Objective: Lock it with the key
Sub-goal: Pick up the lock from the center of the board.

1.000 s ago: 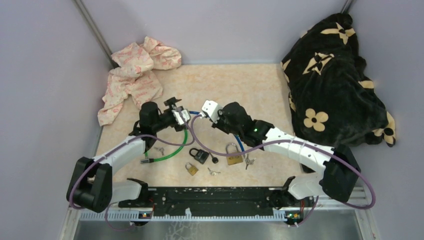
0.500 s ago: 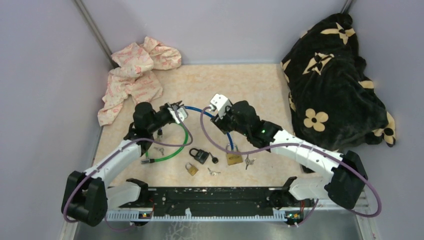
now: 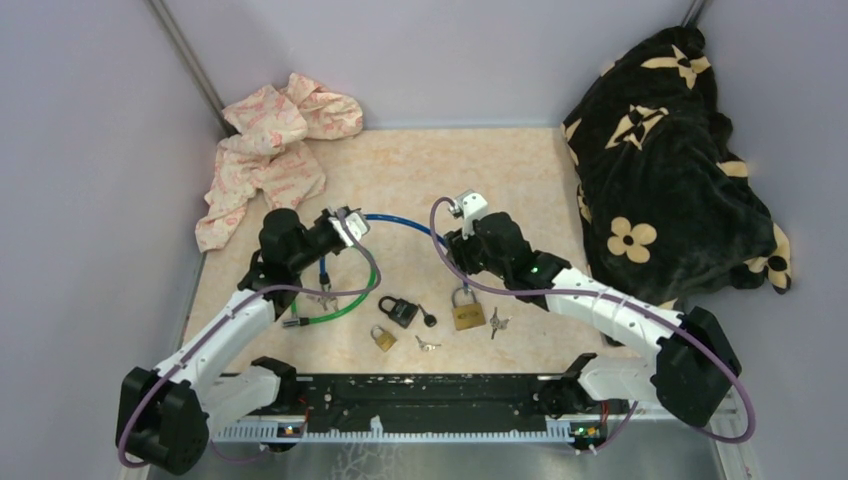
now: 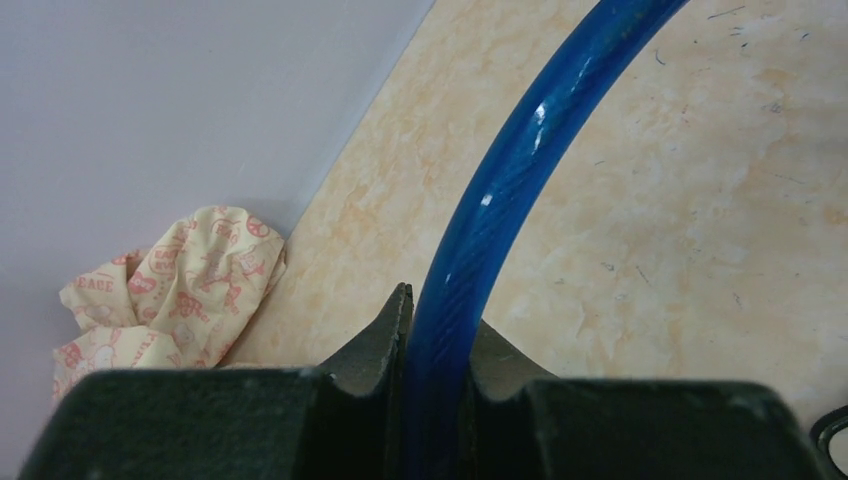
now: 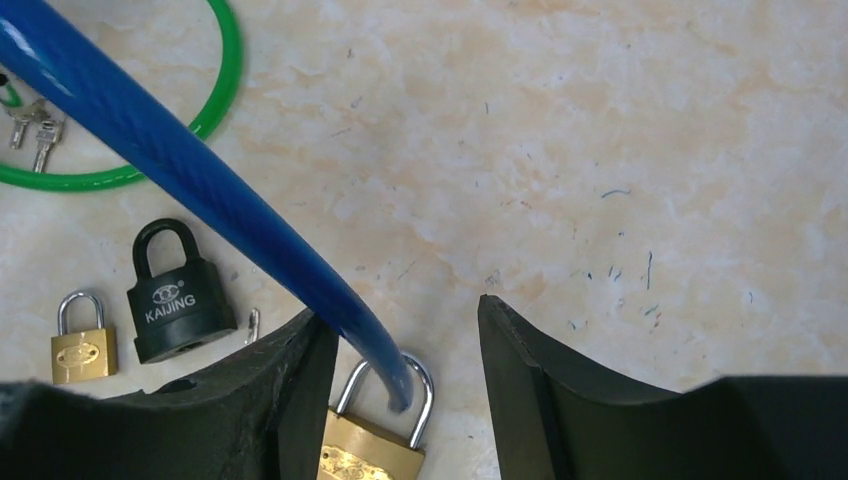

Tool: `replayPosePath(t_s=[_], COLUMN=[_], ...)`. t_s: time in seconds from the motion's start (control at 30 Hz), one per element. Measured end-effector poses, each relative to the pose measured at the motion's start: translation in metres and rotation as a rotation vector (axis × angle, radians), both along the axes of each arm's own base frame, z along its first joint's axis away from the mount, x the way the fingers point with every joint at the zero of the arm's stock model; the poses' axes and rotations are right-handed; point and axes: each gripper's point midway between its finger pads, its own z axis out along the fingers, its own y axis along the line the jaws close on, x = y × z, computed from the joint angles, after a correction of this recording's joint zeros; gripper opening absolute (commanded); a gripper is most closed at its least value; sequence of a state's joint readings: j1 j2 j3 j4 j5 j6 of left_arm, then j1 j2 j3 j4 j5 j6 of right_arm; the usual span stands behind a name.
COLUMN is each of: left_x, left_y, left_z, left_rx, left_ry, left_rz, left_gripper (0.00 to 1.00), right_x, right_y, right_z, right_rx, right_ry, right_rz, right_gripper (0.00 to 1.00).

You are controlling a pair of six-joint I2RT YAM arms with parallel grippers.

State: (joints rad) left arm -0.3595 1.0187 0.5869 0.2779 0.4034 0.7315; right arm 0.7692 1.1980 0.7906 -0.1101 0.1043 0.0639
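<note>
My left gripper (image 3: 345,225) (image 4: 440,310) is shut on the blue cable (image 3: 400,220) (image 4: 500,170), which arcs to the right across the table. My right gripper (image 3: 462,258) (image 5: 405,310) is open; the cable (image 5: 200,170) passes between its jaws, close to the left finger (image 5: 300,390). The cable's free end lies over the shackle loop of a large brass padlock (image 3: 467,312) (image 5: 375,445). Small keys lie on the table (image 3: 427,343), (image 3: 497,322) and by the green cable (image 5: 30,125).
A black padlock (image 3: 400,310) (image 5: 175,295), a small brass padlock (image 3: 383,337) (image 5: 82,340) and a green cable loop (image 3: 340,305) (image 5: 215,110) lie near the front. A patterned cloth (image 3: 265,150) sits back left. A black flowered blanket (image 3: 670,160) fills the right side.
My left gripper closed on the blue cable and pulled back left. My right gripper let go of it, opened and moved right and down over the large brass padlock.
</note>
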Motion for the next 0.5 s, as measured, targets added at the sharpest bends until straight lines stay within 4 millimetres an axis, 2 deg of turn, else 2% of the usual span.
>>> replayPosePath(t_s=[0.1, 0.23, 0.43, 0.5], left_x=[-0.005, -0.01, -0.016, -0.018], left_y=[0.0, 0.001, 0.002, 0.001], left_z=[0.0, 0.002, 0.002, 0.001], left_rx=[-0.025, -0.054, -0.085, -0.098], left_ry=[0.032, 0.059, 0.102, 0.12], left_rz=[0.005, 0.011, 0.018, 0.019], left_gripper=[0.0, 0.0, 0.0, 0.0], right_x=[-0.001, 0.001, 0.004, 0.006], right_y=[-0.004, -0.005, -0.006, -0.007], right_z=[-0.009, -0.017, -0.027, -0.029], right_rx=[0.008, 0.019, 0.045, 0.047], right_ry=[0.019, 0.032, 0.035, 0.037], right_rz=[-0.022, -0.042, -0.067, -0.075], right_gripper=[0.47, 0.34, 0.31, 0.23])
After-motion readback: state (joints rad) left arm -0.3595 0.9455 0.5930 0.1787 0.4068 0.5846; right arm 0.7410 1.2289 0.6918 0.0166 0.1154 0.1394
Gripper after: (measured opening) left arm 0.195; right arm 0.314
